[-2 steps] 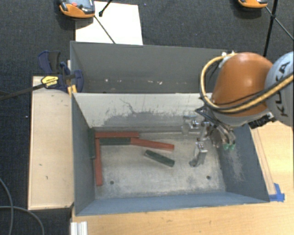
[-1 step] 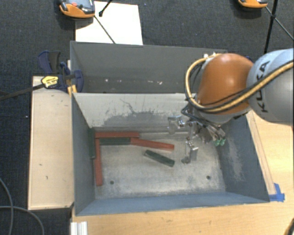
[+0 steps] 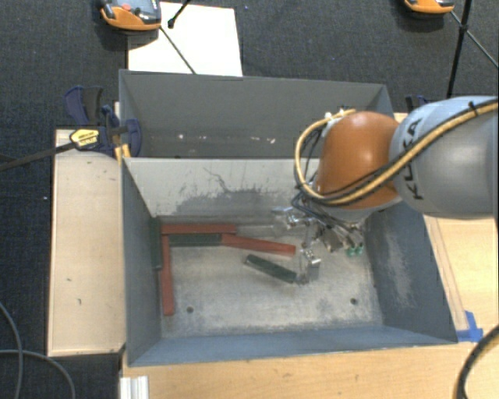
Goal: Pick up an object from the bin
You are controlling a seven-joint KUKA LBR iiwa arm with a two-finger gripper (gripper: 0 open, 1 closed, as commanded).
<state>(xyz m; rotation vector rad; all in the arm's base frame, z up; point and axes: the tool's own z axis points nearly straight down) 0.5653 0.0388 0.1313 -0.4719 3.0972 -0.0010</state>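
dark green bar [image 3: 270, 267] lies just beside the gripper [image 3: 309, 268].

Long red bar [image 3: 199, 229]: landmark, lying flat, lengthwise left to right.
Second red bar [image 3: 166, 277]: at landmark's left end, at right angle to it, running toward viewer; the two form an L, contact at corner cannot be told.
Dark green bar [image 3: 195, 240]: just in front of landmark, parallel, touching along its side.
Third red bar [image 3: 261, 245]: off landmark's right end, slanting rightward and toward viewer.
White sheet [image 3: 210, 39]: well behind landmark, on dark carpet [image 3: 47, 47].
Orange-and-black device [image 3: 129, 13]: behind landmark, beside sheet's left corner.
Second such device [image 3: 429, 5]: far behind and right of landmark.
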